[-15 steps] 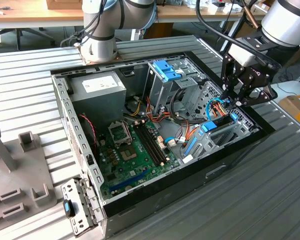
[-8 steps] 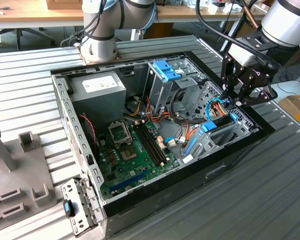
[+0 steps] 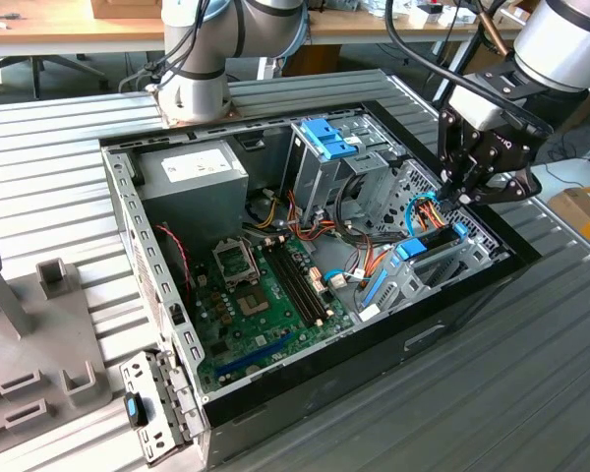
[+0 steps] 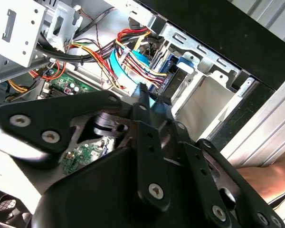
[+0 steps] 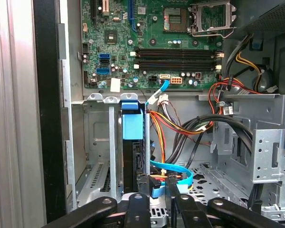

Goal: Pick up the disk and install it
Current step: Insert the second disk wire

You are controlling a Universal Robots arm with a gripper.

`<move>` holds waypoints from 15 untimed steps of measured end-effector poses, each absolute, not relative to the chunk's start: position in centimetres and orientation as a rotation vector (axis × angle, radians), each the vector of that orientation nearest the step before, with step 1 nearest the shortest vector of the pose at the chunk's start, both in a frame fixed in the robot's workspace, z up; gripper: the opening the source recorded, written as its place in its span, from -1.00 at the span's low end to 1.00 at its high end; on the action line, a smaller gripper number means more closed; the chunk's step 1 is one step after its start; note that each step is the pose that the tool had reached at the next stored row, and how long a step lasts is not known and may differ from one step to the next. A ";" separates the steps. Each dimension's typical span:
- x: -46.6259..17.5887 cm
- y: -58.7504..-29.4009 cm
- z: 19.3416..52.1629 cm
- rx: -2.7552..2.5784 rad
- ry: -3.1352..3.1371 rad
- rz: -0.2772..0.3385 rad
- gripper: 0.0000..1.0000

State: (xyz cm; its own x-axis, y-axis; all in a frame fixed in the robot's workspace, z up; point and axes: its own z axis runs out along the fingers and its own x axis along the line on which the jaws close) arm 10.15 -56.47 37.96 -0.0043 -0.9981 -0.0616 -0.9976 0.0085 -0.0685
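The black two-fingered gripper (image 3: 469,193) hangs over the corner bay of the open black computer case (image 3: 452,324); its fingers are slightly parted. Directly beneath it, the black disk in its light-blue plastic carrier (image 5: 133,142) stands on edge in the silver drive bay (image 5: 97,152), its long axis running away from the gripper toward the green motherboard (image 5: 152,42). Farther off sits a grey power-supply box (image 3: 192,182), its white label unreadable.

Black gripper (image 4: 143,95) linkage hogs the foreground, fingertips poking at a tangle of coloured cables (image 4: 128,59) beside the silver drive bay (image 4: 194,66); green circuit board (image 4: 64,84) peeks behind.
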 end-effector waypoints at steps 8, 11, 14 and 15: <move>10.1 -56.4 38.0 -2.149 2.163 -0.008 -0.68; 10.1 -56.5 38.0 -2.148 2.162 -0.005 -0.68; 10.0 -56.8 37.9 -2.138 2.153 0.010 -0.68; 10.0 -57.0 37.9 -2.136 2.151 0.012 -0.68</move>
